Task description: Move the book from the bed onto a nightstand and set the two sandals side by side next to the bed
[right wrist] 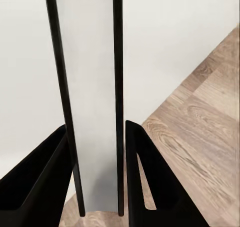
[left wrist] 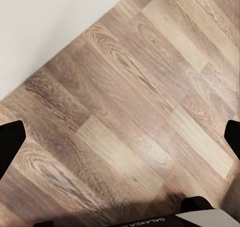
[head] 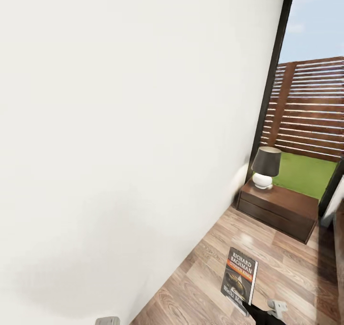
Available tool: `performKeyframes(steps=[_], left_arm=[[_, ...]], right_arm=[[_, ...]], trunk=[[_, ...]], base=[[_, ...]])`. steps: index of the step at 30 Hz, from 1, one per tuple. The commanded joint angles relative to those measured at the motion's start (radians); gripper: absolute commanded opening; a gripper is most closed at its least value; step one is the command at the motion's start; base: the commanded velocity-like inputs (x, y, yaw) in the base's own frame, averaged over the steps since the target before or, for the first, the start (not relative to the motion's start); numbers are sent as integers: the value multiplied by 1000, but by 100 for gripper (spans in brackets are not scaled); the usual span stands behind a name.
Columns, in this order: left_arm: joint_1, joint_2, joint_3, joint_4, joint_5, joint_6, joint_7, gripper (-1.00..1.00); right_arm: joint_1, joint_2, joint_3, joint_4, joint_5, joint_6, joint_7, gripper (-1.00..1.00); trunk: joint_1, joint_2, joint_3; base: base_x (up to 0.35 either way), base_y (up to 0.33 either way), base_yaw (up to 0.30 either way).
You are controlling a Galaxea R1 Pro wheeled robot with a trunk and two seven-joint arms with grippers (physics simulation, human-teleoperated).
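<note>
The book stands upright low in the head view, its grey cover with "Richard Bachman" lettering and orange band facing me. My right gripper is shut on its lower edge. In the right wrist view the book is edge-on, with both black fingers pressed on its sides. The nightstand stands ahead by the window, apart from the book. My left gripper hangs open over bare wood floor. A dark strip at the right edge looks like the bed. The sandals are out of view.
A lamp with a dark shade and white base stands on the nightstand's left end. A white wall runs close along the left. A black-framed window shows a slatted fence and grass. Wood floor lies between me and the nightstand.
</note>
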Motion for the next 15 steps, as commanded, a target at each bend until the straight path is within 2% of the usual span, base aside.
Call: performKeyframes(steps=[1, 7, 10, 15], left_arm=[[-1, 0, 8, 1, -11, -5, -3, 100], [-1, 0, 8, 1, -11, -5, -3, 100], [-1, 0, 8, 1, -11, -5, -3, 100], [-1, 0, 8, 1, -11, -5, -3, 100]], right_arm=[[-2, 0, 5, 4, -10, -6, 4, -100], [-2, 0, 5, 4, -10, -6, 4, -100], [-2, 1, 5, 4, -10, -6, 2, -100], [-2, 1, 5, 4, -10, -6, 2, -100]], trunk=[[0, -1, -2], [0, -1, -2], [0, -1, -2], [0, -1, -2]], base=[[0, 0, -281], [18, 0, -259], [173, 0, -72], [290, 0, -15]])
